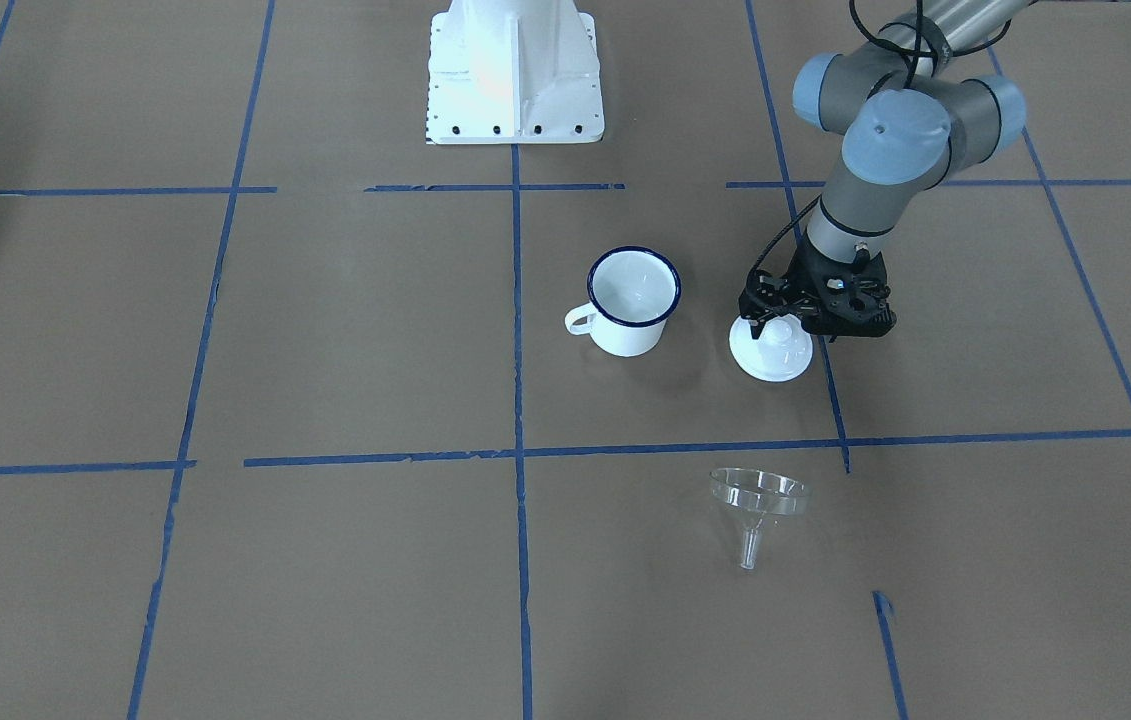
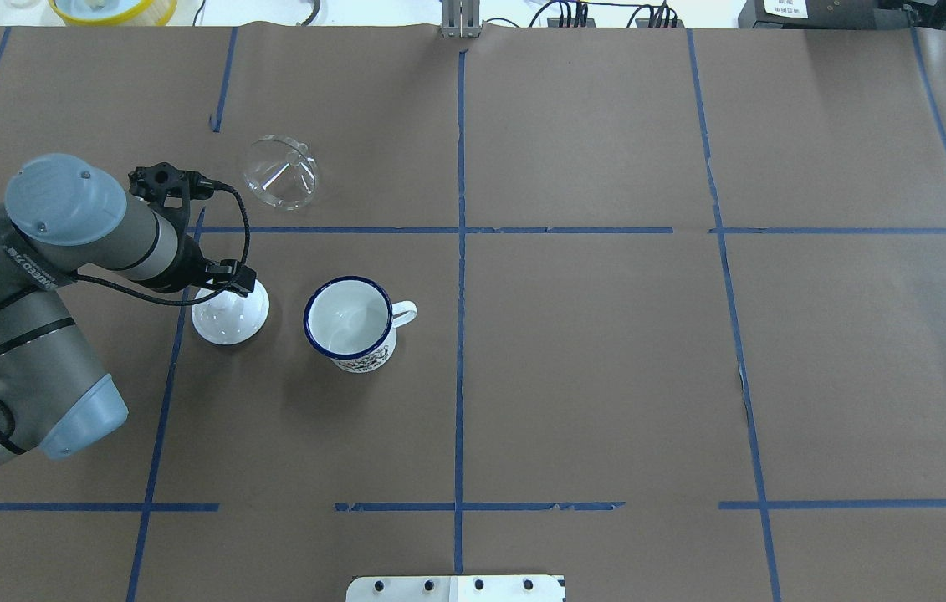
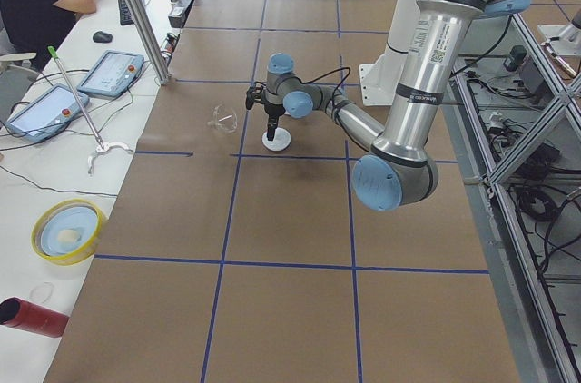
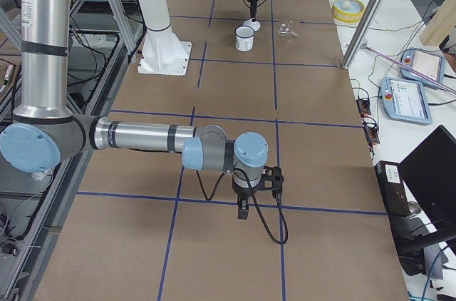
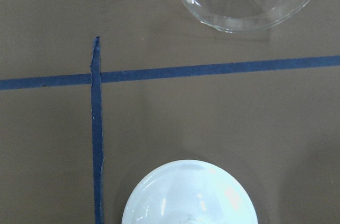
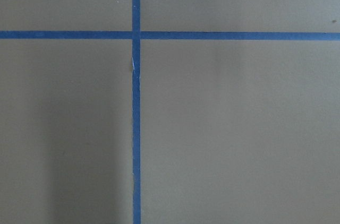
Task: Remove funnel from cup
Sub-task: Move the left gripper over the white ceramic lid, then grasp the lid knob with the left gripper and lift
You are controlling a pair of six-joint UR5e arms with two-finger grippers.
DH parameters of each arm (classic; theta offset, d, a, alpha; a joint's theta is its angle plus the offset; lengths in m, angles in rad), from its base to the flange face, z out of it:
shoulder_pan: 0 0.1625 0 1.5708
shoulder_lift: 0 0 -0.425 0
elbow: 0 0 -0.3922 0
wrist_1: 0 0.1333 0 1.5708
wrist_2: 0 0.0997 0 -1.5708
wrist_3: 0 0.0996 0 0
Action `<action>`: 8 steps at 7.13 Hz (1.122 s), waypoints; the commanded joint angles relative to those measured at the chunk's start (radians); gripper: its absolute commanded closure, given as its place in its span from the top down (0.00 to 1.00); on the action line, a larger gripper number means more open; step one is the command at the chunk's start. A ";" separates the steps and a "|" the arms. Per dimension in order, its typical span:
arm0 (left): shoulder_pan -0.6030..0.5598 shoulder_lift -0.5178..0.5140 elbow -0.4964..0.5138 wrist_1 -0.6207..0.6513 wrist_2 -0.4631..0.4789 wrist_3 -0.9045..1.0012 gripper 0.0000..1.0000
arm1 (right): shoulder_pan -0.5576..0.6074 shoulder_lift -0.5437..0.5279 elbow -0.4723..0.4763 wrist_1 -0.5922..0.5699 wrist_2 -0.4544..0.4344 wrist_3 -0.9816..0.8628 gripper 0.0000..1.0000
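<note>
Right wrist camera looks straight down on the worktop (image 6: 239, 128), which is covered in plain brown paper. Two strips of blue tape are in frame. The horizontal strip (image 6: 239, 35) runs edge to edge in the upper part of the view. The vertical strip (image 6: 136, 155) runs top to bottom, left of centre. They meet at a crossing (image 6: 136, 35), dividing the paper into four fields, with the lower right the largest. Just below the crossing, a thin pale nick (image 6: 133, 65) marks the vertical strip. A small dark speck (image 6: 333, 21) sits near the upper right edge, above the horizontal strip. A soft shadow (image 6: 69, 181) darkens the lower left field; the paper right of the vertical strip is more evenly lit.
</note>
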 commanded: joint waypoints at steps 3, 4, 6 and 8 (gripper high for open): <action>0.002 -0.002 0.005 -0.001 -0.002 0.001 0.68 | 0.000 0.000 0.000 0.000 0.000 0.000 1.00; 0.002 -0.002 0.005 -0.001 -0.002 0.001 0.67 | 0.000 0.000 0.000 0.000 0.000 0.000 1.00; 0.002 -0.004 0.005 -0.001 -0.010 -0.001 0.66 | 0.000 0.000 0.000 0.000 0.000 0.000 1.00; 0.002 -0.004 0.003 -0.001 -0.041 -0.005 0.57 | 0.000 0.000 0.000 0.000 0.000 0.000 1.00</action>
